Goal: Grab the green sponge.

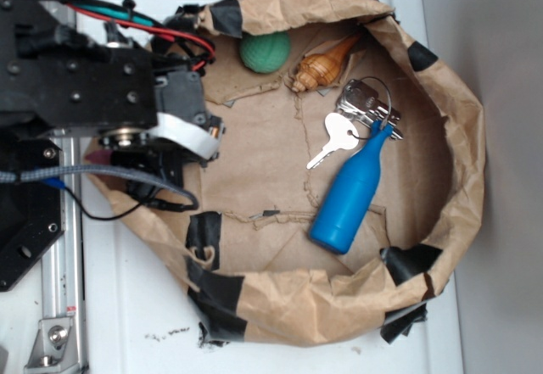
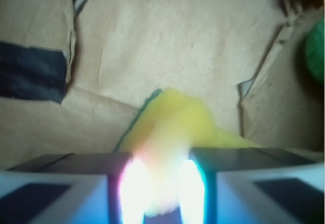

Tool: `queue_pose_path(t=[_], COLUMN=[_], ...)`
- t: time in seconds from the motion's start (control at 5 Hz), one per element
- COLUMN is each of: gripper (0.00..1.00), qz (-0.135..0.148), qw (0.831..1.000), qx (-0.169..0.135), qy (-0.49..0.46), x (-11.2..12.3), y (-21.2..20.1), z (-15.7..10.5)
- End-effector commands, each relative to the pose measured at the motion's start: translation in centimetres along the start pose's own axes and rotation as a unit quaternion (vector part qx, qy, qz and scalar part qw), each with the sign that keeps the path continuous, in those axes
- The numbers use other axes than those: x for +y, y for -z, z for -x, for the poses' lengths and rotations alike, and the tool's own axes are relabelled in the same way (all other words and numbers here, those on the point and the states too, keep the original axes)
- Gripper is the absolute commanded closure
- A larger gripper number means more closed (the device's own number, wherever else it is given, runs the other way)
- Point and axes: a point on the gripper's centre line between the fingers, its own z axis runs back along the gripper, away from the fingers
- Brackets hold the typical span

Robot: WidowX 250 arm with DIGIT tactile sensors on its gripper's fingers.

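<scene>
In the wrist view the green sponge (image 2: 177, 117) is a soft yellow foam block with a thin dark green layer along its left edge. It is pinched between the two fingers of my gripper (image 2: 160, 163), and the foam is squeezed narrow where they press it. The rest of the sponge sticks out ahead of the fingers over the brown paper floor (image 2: 167, 41). In the exterior view the black arm (image 1: 102, 86) hangs over the left side of the paper bag and hides both the gripper and the sponge.
A crumpled brown paper bag (image 1: 462, 145) with black tape patches walls in the work area. Inside it lie a green dimpled ball (image 1: 264, 53), a wooden shell-shaped piece (image 1: 322, 66), a bunch of keys (image 1: 361, 111) and a blue bottle (image 1: 349, 194).
</scene>
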Motion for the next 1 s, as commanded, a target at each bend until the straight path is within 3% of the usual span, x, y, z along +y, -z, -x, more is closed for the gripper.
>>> queue_pose_path(t=[0.0, 0.2, 0.4, 0.8], gripper=[1.0, 1.0, 1.0, 1.0], qz=[-0.01, -0.005, 0.002, 0.004], qw=[0.996, 0.993, 0.991, 0.987], qx=[-0.062, -0.082, -0.09, -0.092], qy=[-0.067, -0.081, -0.101, -0.131], x=[-0.1, -1.3, -1.1, -0.2], y=[-3.7, -6.1, -7.6, -8.4], z=[-5.4, -7.5, -8.7, -8.5])
